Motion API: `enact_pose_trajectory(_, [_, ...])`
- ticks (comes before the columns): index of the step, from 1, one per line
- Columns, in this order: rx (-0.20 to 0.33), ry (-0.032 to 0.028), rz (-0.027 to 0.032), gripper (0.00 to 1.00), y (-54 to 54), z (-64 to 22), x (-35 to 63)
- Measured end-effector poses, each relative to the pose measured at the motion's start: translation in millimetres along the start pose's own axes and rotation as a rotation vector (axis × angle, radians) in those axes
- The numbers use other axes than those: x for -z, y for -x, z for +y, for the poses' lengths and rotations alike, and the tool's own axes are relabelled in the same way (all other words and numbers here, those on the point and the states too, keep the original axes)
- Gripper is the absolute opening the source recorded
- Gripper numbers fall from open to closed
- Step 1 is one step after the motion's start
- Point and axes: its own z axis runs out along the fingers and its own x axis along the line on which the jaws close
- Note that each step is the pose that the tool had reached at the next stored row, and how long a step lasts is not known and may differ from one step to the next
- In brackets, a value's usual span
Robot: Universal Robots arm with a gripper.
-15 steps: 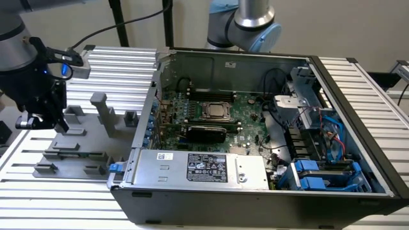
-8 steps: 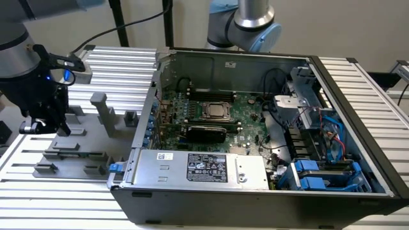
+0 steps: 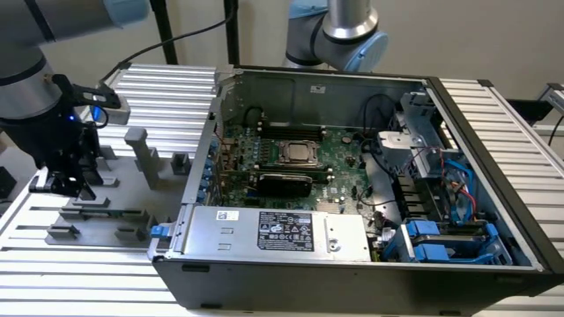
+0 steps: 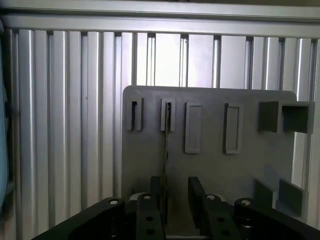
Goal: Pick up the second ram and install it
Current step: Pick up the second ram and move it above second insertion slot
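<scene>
Shows the tool (image 3: 70,191) low over the grey fixture plate (image 3: 123,198) on the bench (image 3: 88,277), at the exterior view's left, well apart from the open computer case (image 3: 264,287). Shows the memory stick (image 3: 113,212) resting on edge between the plate's slotted blocks, just on the near side of the tool, not yet lifted.

In the wrist view, note the memory stick (image 4: 165,150) as a thin line running from a far slot toward the tool (image 4: 176,189). Enters the gap close against one of the fingers (image 4: 157,197) and clear of the other. Fingers parted to a moderate gap; nothing clamped, so far as can be judged.

Risks from here:
- Closing off-centre: likely to shove the thin board sideways before the second finger meets it, tilting it in its slots or cocking it in the grip.
- Carrying it cocked: unlikely to line up with a socket on the motherboard (image 3: 295,168).
- Descending off-line: liable to land a fingertip on the board's top edge or on a neighbouring block.
</scene>
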Motion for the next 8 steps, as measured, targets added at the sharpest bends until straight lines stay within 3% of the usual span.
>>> enact_pose_trajectory(8, [0.007,0.0001,0.0000,0.36,-7.0,-0.1,-14.4])
